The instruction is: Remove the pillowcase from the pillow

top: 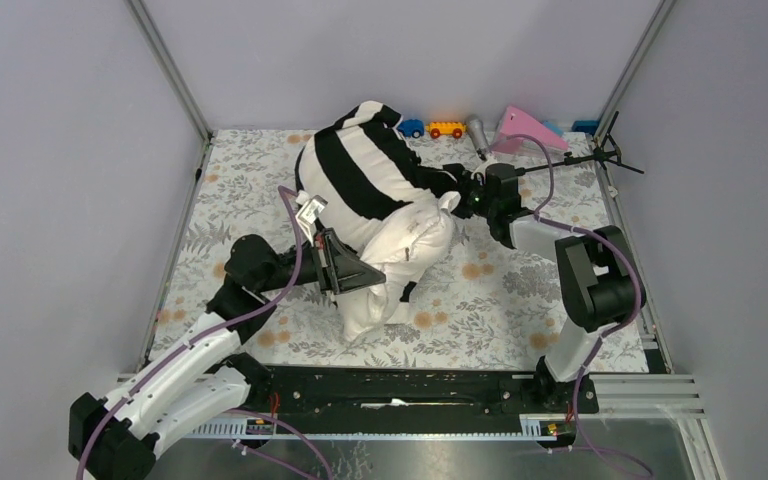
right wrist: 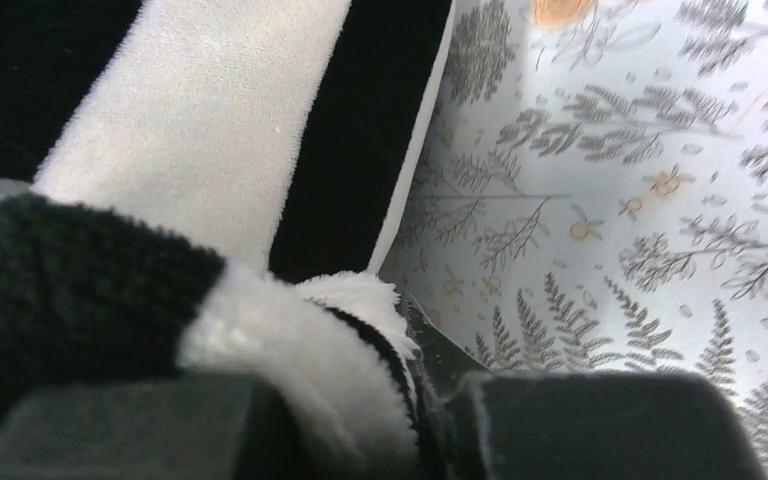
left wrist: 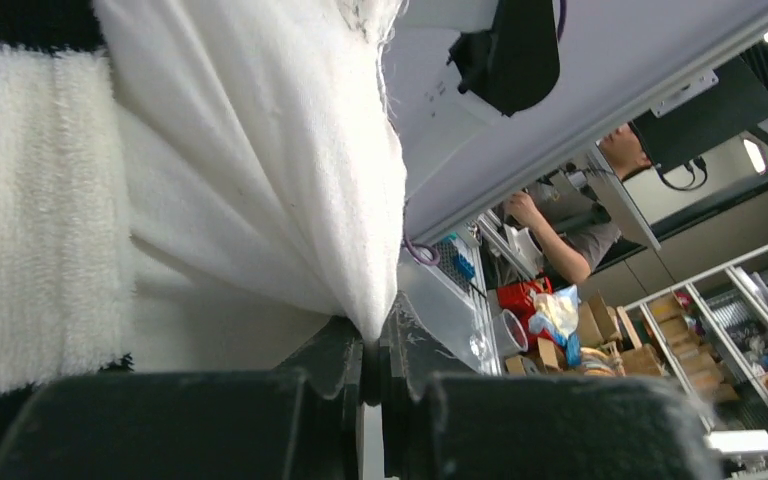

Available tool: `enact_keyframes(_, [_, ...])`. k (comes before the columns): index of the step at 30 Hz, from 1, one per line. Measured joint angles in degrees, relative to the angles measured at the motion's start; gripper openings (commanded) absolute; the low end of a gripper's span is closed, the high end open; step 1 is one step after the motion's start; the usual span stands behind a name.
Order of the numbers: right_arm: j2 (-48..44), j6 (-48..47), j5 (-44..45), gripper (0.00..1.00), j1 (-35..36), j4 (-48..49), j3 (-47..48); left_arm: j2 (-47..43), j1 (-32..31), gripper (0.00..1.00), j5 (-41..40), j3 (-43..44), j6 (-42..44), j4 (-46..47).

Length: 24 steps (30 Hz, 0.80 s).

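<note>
Pillow (top: 410,250): it is laid slantwise at the middle of the desk (top: 520,300), with its near end bare and cream and its far end covered.
Pillowcase (top: 355,165): it is bunched over the far half of the pillow, its black and white stripes running across, and its open edge is drawn toward the right.
Left jaws: seen from the left wrist, they are pressed together on a pinched fold of the pillow's cream cloth, with almost no gap left between them. A fuzzy white stripe of the pillowcase is seen at the left of that view.
Right jaws: seen from the right wrist, they are closed on the plush hem of the pillowcase, which is held well above the leaf-printed desk.
Far edge of desk: a blue toy car (top: 412,128), an orange toy car (top: 447,129) and a pink piece (top: 525,130) are lined up there, apart from the pillow.
</note>
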Motion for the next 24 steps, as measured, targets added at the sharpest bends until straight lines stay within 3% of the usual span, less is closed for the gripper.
enact_keyframes(4, [0.63, -0.17, -1.99, 0.65, -0.11, -3.15, 0.66, -0.39, -0.37, 0.00, 0.94, 1.44, 5.16, -6.75])
enact_keyframes(8, [-1.05, -2.05, -0.44, 0.88, -1.05, -7.15, 1.01, 0.52, -1.68, 0.05, -4.11, 4.57, 11.78, -15.08])
enact_keyframes(11, [-5.31, -3.34, 1.81, 0.92, -1.66, -10.71, 0.20, 4.57, -3.41, 0.28, -8.74, 6.23, 14.84, -17.73])
enact_keyframes(14, [-11.80, -3.85, 3.50, 0.97, -1.95, -12.66, -2.36, 10.40, -6.51, 0.59, -13.16, 8.74, 17.55, -22.14])
enact_keyframes(17, [-19.85, -3.93, 4.81, 0.99, -2.23, -13.77, -7.02, 16.22, -11.32, 0.77, -19.47, 13.66, 21.24, -29.75])
enact_keyframes(18, [-22.21, -3.91, 5.05, 1.00, -2.29, -14.32, -8.35, 17.38, -13.20, 0.87, -22.16, 15.54, 22.43, -32.44])
enact_keyframes(24, [-37.77, -4.52, 6.51, 1.00, -2.43, -21.09, -14.23, 17.35, -20.20, 0.91, -39.04, 26.18, 27.71, -44.74])
